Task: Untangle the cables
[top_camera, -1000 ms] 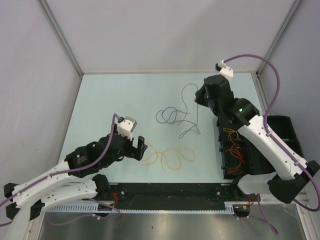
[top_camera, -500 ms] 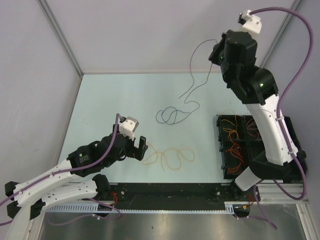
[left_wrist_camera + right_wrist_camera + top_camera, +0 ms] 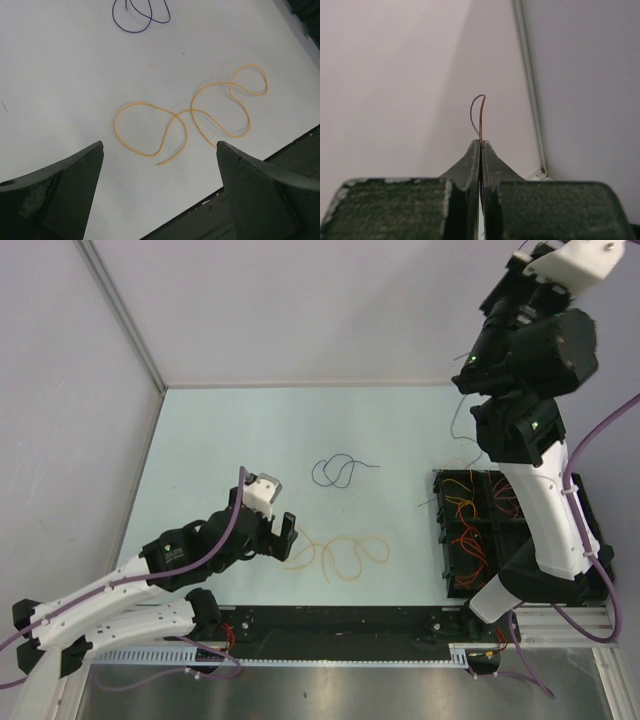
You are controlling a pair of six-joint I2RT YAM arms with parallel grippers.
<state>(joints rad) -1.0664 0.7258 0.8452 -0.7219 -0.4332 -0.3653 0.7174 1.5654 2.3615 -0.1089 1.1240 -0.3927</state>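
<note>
**Two cables on the table, one lifted high by the right gripper**

Two fingers of the left gripper point(image 3: 160, 147) stand wide apart and hold nothing; the gripper hovers low over the pale table point(image 3: 220, 440). Just ahead of its fingertips lies the orange-yellow cable point(image 3: 192, 109), flat on the surface in several loose loops that cross over one another. Its near end points back into the gap between the fingers. In the top view the same cable point(image 3: 340, 555) spreads away from the gripper towards the right arm's side.

Farther ahead of the left gripper, well apart from the yellow loops, the dark blue cable point(image 3: 131, 31) rests on the table in a small knot of overlapping loops. From above point(image 3: 335, 472) a short tail trails off its right side.

The right gripper point(image 3: 480, 142) is raised high above the table, up by the back wall, with its jaws pressed together on a thin dark cable point(image 3: 480, 112). A short curved end pokes out beyond the fingertips. Below the gripper the rest of that cable point(image 3: 455, 430) hangs down in a slack wavy line; whether its low end touches the table cannot be told.

Under the raised right arm sits a black tray point(image 3: 440, 540) holding red and orange cables point(image 3: 470, 530) heaped in its compartments.
</note>
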